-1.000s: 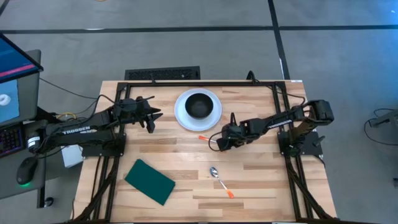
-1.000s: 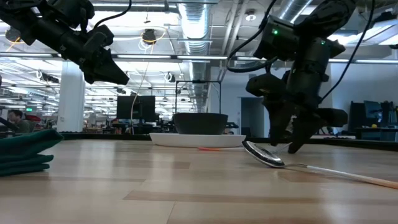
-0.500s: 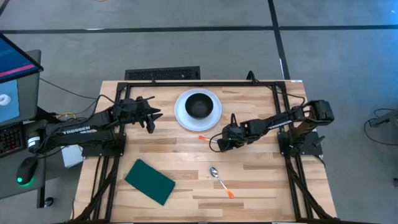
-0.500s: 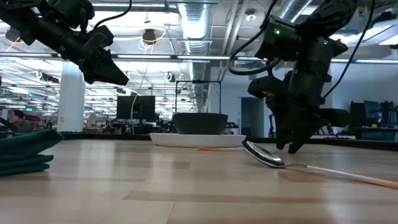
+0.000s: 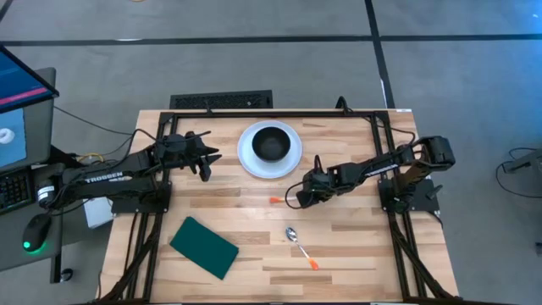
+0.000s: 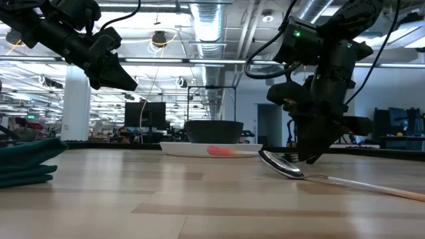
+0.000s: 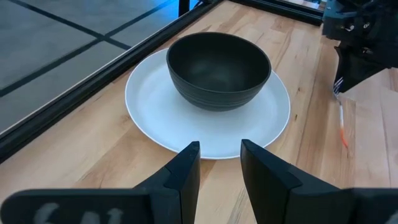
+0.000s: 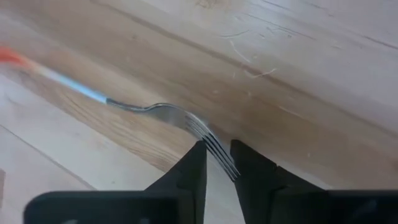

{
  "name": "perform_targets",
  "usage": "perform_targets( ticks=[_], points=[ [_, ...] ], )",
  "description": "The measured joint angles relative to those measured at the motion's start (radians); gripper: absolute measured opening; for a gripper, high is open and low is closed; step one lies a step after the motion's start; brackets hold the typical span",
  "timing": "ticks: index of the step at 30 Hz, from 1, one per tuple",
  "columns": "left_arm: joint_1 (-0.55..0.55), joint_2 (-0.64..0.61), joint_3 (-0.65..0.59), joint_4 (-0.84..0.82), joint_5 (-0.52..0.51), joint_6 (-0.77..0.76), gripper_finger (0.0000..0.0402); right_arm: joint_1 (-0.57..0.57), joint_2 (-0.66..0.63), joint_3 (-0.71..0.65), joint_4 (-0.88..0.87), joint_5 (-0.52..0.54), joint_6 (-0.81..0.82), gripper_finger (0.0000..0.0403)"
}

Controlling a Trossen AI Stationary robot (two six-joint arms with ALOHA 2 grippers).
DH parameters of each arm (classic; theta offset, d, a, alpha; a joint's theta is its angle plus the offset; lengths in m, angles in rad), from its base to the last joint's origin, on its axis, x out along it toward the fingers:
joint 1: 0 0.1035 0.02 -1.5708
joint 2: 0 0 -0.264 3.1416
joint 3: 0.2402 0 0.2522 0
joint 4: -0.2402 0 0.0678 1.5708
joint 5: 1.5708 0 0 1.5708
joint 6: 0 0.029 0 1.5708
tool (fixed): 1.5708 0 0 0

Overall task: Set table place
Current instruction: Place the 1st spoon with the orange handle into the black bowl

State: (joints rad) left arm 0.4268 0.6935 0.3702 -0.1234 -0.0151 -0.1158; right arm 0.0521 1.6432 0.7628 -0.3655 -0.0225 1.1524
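Plate (image 5: 251,156) (round, glossy white) holds ribbed black bowl (image 5: 270,141); right gripper (image 8: 216,163) pinches fork (image 8: 163,113) tines.

surface: table (image 5: 356,254) | on it: plate (image 5: 247,155); spoon (image 5: 293,235); fork (image 8: 155,110); green pad (image 5: 203,246)

A bowl (image 5: 270,142) sits on the plate (image 5: 247,156) at the far middle of the table (image 5: 356,254), with the left gripper (image 5: 206,159) just to the plate's left. The right gripper (image 5: 299,196) is near the plate's right front, its fingers closed on the tines of a fork (image 8: 155,110) whose handle reaches left. Nearer the front lies a spoon (image 5: 297,240); a pad (image 5: 203,246) lies at front left
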Motion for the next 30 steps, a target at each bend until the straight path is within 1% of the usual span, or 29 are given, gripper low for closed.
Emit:
perform_targets(
  ticks=[4,8,9,16,22,23,25,28,30],
  points=[
    [0.000,0.000,0.000,0.000,0.000,0.000,0.0106,0.000,0.002,0.000,0.015,0.001,-0.072,0.0067],
    [0.000,0.000,0.000,0.001,0.000,0.000,0.0106,0.000,0.002,0.000,0.007,0.018,-0.167,0.0022],
    [0.000,0.000,0.000,0.001,0.000,0.000,0.0106,0.000,0.002,0.000,0.007,0.020,-0.200,0.0018],
    [0.000,0.000,0.000,0.001,0.000,0.000,0.0106,0.000,0.002,0.000,0.006,0.022,-0.259,0.0018],
    [0.000,0.000,0.000,0.001,0.000,-0.001,0.0106,-0.001,-0.051,0.009,-0.028,0.026,-0.331,0.0018],
    [0.000,0.000,0.000,0.002,0.000,-0.001,0.0106,-0.002,-0.068,0.024,-0.053,0.025,-0.349,0.0018],
    [0.000,0.000,0.000,0.002,0.000,-0.001,0.0106,-0.002,-0.097,0.067,-0.162,0.007,-0.393,0.0018],
    [0.000,0.000,0.000,0.007,0.000,-0.001,0.0106,-0.013,-0.125,0.154,-0.429,0.003,-0.458,0.0018],
    [0.000,0.000,0.000,0.015,0.000,-0.006,0.0106,-0.026,-0.137,0.236,-0.594,0.022,-0.498,0.0018]
  ],
)
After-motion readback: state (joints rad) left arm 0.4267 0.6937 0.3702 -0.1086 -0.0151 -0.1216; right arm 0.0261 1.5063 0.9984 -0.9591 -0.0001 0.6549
